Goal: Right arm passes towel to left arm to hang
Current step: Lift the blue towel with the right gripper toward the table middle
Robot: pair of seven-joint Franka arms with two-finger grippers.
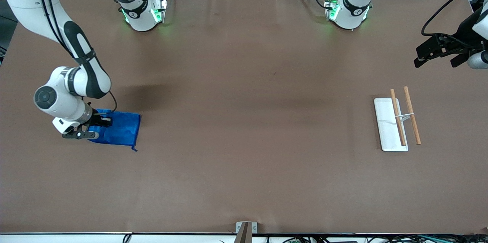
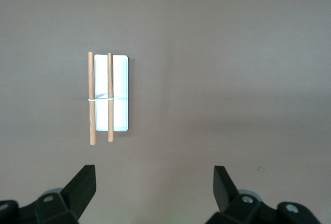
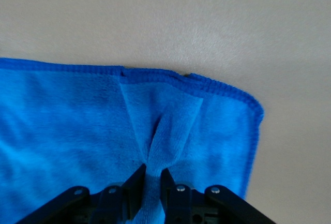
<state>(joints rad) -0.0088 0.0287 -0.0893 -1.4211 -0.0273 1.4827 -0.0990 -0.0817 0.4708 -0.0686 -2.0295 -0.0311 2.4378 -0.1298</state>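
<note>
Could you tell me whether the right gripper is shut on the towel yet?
Yes: right gripper pinches a raised fold of the towel.

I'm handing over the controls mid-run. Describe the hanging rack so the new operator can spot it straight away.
On the brown table, look toward the left arm's end, where the open left gripper hovers over bare table. The rack is there: a flat white rectangular base carrying two parallel wooden rods. Nothing else is near it; the blue towel lies at the right arm's end, pinched by the right gripper.
</note>
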